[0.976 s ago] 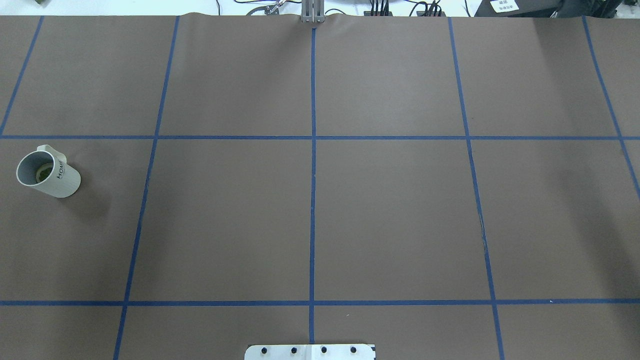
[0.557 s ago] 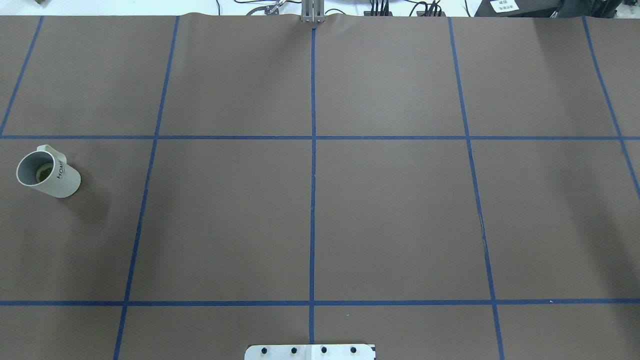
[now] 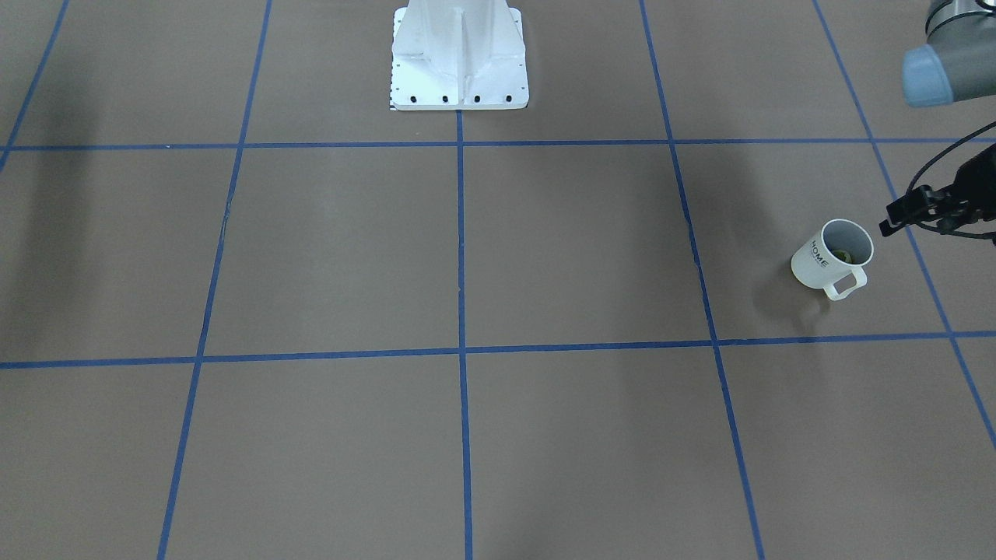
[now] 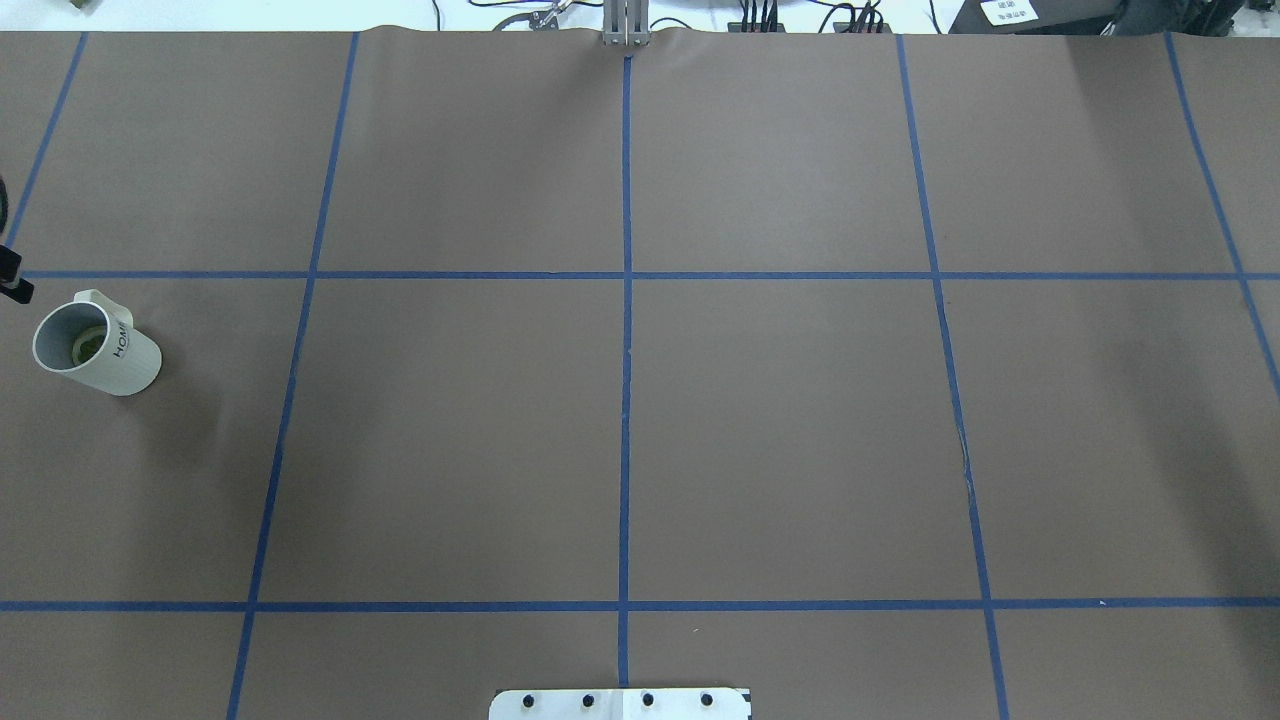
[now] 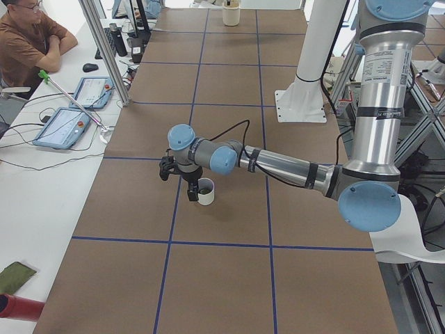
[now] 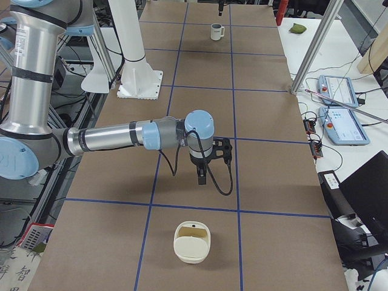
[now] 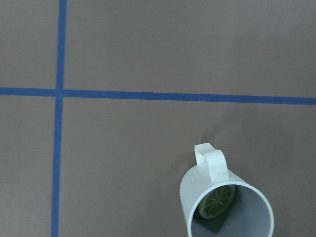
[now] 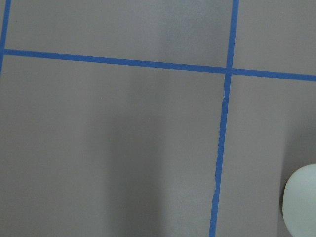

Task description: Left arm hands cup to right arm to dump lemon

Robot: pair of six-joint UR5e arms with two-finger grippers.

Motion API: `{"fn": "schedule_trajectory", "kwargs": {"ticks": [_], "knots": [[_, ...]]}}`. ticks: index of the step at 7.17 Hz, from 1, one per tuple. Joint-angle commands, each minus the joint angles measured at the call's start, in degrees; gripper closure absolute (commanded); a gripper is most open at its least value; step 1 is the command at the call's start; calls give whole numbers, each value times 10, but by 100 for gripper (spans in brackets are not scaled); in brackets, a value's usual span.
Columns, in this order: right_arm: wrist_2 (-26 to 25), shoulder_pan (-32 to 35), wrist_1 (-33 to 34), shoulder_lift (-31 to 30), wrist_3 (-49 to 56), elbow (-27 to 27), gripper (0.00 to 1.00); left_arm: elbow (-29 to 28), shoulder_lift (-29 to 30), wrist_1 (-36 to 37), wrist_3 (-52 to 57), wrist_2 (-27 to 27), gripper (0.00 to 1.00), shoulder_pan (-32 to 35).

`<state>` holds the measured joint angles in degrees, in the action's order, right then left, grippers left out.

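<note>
The white cup (image 4: 110,365) marked "HOME" stands upright on the brown table near its left end; it also shows in the front view (image 3: 818,264) and the exterior left view (image 5: 206,195). The lemon (image 7: 217,201) lies inside it, leaning on the wall below the handle. My left gripper (image 5: 188,186) hangs just beside the cup toward the table's left end, not touching it; it is open. My right gripper (image 6: 203,173) points down over the table's right part, far from the cup; it is open.
A cream bowl-like container (image 6: 192,242) sits on the table near the right arm, its edge showing in the right wrist view (image 8: 301,202). The white robot pedestal (image 3: 459,54) stands at the middle of the near edge. An operator (image 5: 28,42) and tablets are beside the table.
A black part of the left arm's wrist has come into the overhead view at the left edge, just above the cup. The cup has not moved.
</note>
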<state>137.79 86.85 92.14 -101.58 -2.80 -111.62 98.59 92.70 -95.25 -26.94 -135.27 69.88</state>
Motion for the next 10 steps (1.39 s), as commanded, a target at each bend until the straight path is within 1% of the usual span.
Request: {"fn": "schedule_trajectory", "kwargs": {"ticks": [1, 3, 4, 5, 6, 8, 10], "knots": [[0, -2, 1, 1, 3, 1, 0, -30, 6, -6, -25, 1, 0, -29], [-1, -4, 1, 3, 4, -1, 0, -39, 5, -5, -25, 2, 0, -29], [-1, -4, 1, 3, 5, -1, 0, -52, 7, -6, -25, 2, 0, -35], [-1, -5, 1, 3, 5, -2, 0, -52, 10, -6, -23, 2, 1, -45], [0, -5, 0, 2, 3, -1, 0, -52, 11, -6, -23, 3, 13, -48], [1, -5, -1, 3, 3, -1, 0, -52, 12, -6, -23, 3, 51, -53], [5, -5, -1, 3, 3, -1, 0, -45, 13, -5, -23, 3, 100, -54]]}}
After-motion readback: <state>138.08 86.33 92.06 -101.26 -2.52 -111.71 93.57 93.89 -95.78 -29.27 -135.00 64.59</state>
